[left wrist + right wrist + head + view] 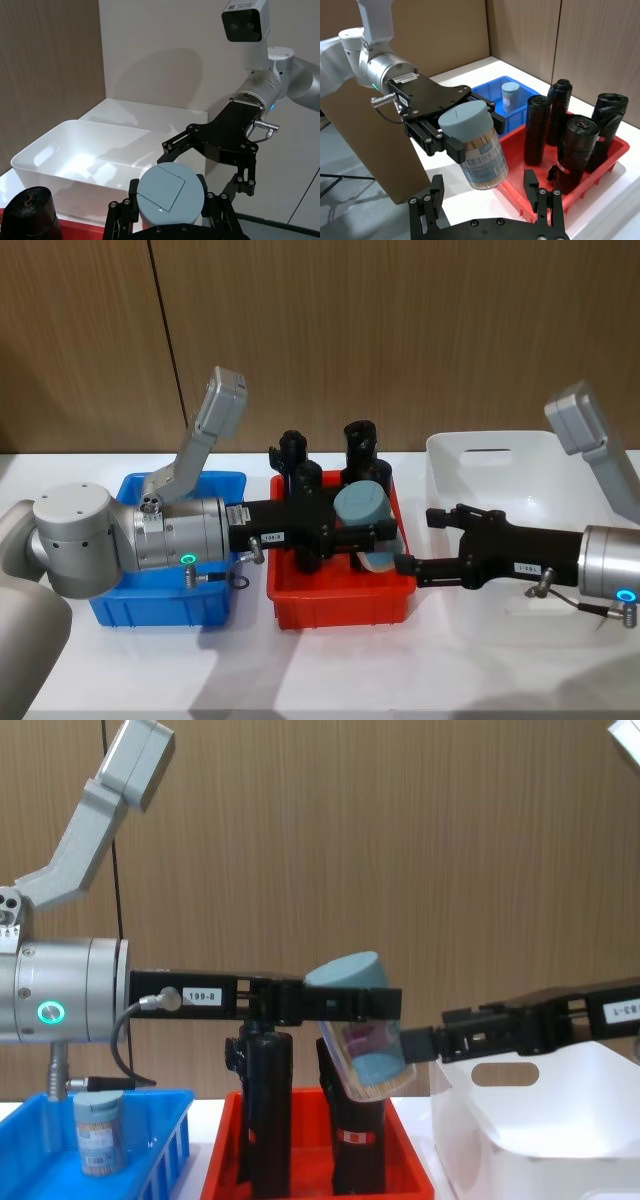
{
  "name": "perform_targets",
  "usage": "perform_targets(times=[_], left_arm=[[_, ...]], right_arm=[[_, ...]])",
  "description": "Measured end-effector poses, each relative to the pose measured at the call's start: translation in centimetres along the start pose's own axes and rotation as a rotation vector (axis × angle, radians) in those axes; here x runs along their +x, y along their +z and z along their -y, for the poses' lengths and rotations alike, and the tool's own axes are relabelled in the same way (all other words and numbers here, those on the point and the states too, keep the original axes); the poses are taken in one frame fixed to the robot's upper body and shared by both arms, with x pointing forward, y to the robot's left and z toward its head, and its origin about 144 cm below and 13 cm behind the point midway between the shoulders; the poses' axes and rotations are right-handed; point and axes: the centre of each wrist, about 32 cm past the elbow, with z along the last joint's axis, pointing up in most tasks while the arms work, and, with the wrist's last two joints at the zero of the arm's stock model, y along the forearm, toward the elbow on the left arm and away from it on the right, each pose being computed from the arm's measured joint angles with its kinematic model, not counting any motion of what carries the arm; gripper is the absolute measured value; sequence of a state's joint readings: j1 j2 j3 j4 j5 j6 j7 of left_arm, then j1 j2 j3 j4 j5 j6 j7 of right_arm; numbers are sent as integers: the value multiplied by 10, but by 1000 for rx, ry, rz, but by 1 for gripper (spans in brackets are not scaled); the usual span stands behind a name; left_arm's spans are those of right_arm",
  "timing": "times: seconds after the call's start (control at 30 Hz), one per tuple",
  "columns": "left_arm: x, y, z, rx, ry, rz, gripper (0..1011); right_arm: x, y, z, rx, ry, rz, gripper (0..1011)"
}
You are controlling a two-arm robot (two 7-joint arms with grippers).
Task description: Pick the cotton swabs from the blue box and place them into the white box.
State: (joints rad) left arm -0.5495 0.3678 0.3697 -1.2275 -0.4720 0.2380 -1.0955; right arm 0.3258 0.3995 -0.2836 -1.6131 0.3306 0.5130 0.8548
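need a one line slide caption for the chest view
Left end effector holds a tilted cotton swab tub above the red tray, open right end effector beside it.

I'm getting bright, even light from overhead. Soft grey shadows spill toward the front edge of the counter point(320, 670) under the blue box point(160, 605) and red tray point(340, 605). The white box point(65, 192) glares off its glossy floor, a broad soft shadow lies on the wall point(165, 65) behind it, and the black cylinders point(537, 130) catch small highlights.
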Motion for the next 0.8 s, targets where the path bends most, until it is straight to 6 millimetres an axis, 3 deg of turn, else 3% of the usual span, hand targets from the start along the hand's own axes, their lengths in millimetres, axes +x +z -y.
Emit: perform_targets(times=[0.8], left_arm=[[0,0,0,0,0,0,670]], right_arm=[[-3,3,-23,15,40,-11,1002]])
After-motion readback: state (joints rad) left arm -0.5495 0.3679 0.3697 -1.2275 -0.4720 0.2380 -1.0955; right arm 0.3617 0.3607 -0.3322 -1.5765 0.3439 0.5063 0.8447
